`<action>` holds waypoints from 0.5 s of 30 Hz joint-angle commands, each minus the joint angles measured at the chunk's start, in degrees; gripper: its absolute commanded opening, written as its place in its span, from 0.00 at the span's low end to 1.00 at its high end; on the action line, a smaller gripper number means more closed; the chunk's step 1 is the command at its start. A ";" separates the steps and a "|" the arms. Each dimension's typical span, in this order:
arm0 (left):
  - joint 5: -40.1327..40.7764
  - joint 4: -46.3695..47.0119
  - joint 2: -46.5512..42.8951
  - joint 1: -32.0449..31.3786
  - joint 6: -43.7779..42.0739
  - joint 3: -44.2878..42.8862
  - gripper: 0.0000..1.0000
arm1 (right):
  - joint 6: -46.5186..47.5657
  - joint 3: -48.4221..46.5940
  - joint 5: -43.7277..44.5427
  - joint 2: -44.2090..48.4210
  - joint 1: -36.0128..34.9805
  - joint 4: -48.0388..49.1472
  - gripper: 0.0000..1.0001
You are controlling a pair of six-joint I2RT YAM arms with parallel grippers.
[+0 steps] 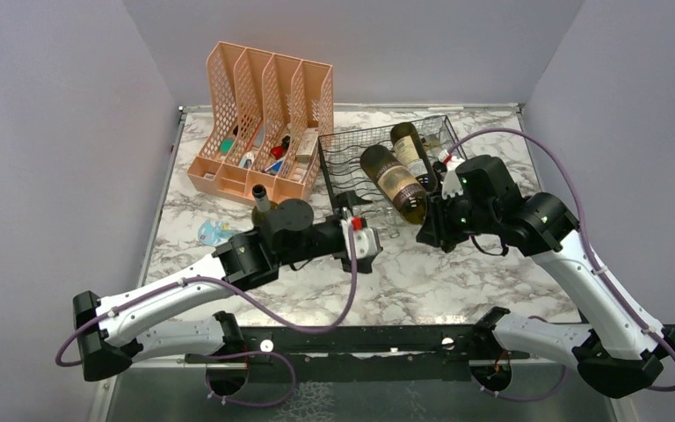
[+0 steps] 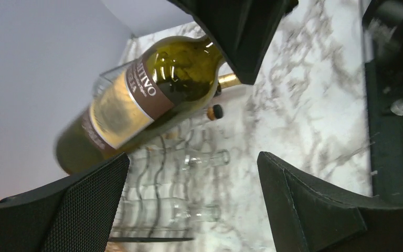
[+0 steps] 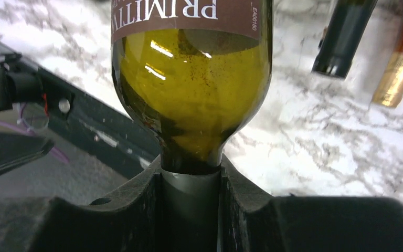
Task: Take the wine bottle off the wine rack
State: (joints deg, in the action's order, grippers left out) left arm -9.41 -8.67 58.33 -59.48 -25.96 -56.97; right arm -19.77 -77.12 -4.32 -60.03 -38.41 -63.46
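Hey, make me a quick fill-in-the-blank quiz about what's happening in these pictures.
1. The right pincer is shut on the wine bottle at its ____.
2. The left pincer is ____ and holds nothing.
3. In the top view, the peach organiser stands to the ____ of the wine rack.
Missing words: neck; open; left.

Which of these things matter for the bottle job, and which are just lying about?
In the job: green glass wine bottle with brown label; low black wire rack; right gripper clamped on the bottle's neck.
Lying about: peach plastic file organiser; second dark bottle in rack; small upright bottle near the organiser.
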 commanded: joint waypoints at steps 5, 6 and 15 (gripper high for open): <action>10.06 14.07 3.83 -9.24 -30.03 7.12 0.99 | 1.43 -1.98 -15.14 3.77 -0.24 -4.16 0.01; 9.67 14.73 5.32 -9.25 -31.50 7.02 0.99 | 1.34 -1.87 -16.54 3.87 -0.31 -4.20 0.01; 11.32 26.74 15.44 -9.50 -33.79 5.17 0.96 | 2.78 -0.97 -21.36 2.73 -0.29 -6.51 0.01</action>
State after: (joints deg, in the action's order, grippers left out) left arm 0.08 10.52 71.61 -68.73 -57.67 -50.22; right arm -19.22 -77.30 -19.35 -58.41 -38.30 -73.87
